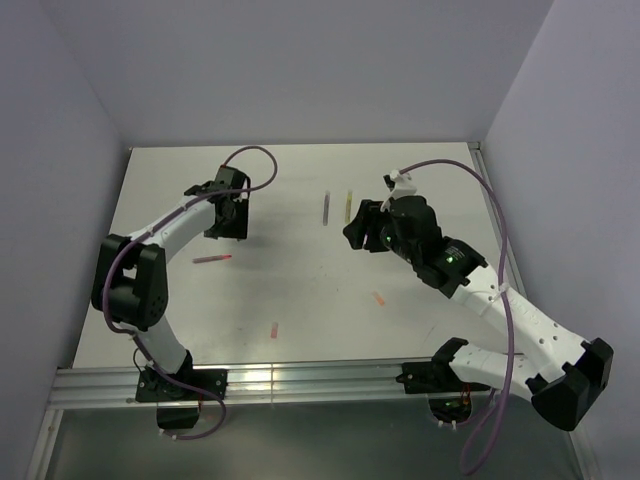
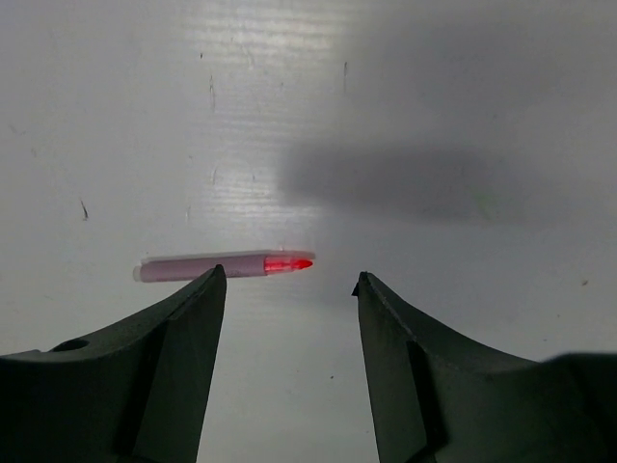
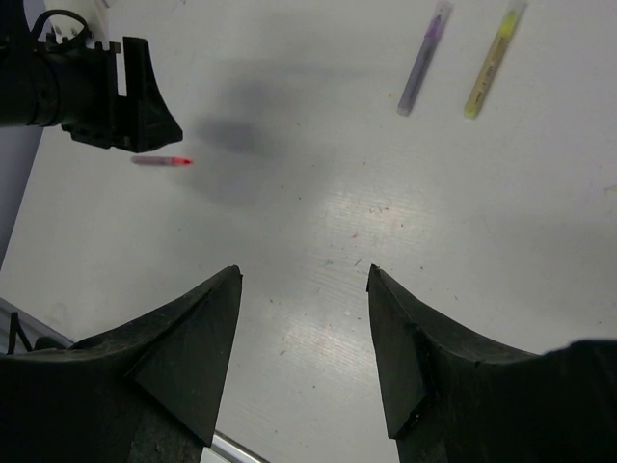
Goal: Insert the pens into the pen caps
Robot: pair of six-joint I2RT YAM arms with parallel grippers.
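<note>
Plainly the pink-red pen [image 2: 224,266] was the piece in hand: it lay flat on the table [image 1: 280,190], uncapped with its red tip bare, just ahead of the left gripper [image 2: 289,285], whose jaws stood apart and empty above it. The step looked like the reach for a first pick-up, with nothing yet grasped and no pen yet capped. The next move would likely call for lowering the fingers to straddle the barrel across its width and closing near its middle, so the tip stayed free to enter a cap. Farther right, the purple pen [image 1: 326,207] and the yellow pen [image 1: 347,206] lay side by side, near but not touching. Nearer the arms, the orange cap [image 1: 379,298] and the pink cap [image 1: 274,330] lay well apart from each other and from every pen; these were the only receptacles visible, and neither held anything. The right gripper [image 3: 304,275] hung spread and empty over bare table beside the two pens.
</note>
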